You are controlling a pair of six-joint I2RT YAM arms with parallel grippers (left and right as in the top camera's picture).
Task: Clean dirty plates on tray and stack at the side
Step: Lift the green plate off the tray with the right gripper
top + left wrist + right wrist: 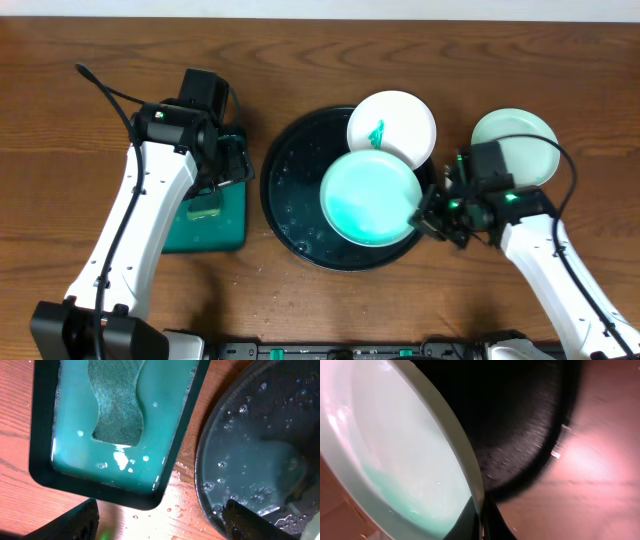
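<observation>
the dirty plates sit to the right of the left jaws and partly inside the right ones. two are on the black tray and a third lies off to the side.

farthest left, the left gripper hangs over the green tray with its fingers spread wide and nothing between them. the sponge lies ahead of those jaws in teal liquid, left of the gap's centre. the black tray's wet floor is just beyond the right-hand finger.

moving right, the mint plate carries a green wash across its face and overlaps the lower edge of the smeared plate behind it. the right gripper is clenched on the mint plate's right rim, and the wrist view shows the thin lip pinched between the fingertips. i cannot tell whether the plate is lifted clear of the tray or only tipped. the pale plate rests on the table beyond the right jaws, outside the tray and apart from it.

this looks like the scrubbing step for the mint plate, with the right arm moving it over the black tray while the left stays still. the next move calls for the right arm to keep moving the plate over the black tray while the left jaws stay put, without dripping or knocking the smeared plate.
</observation>
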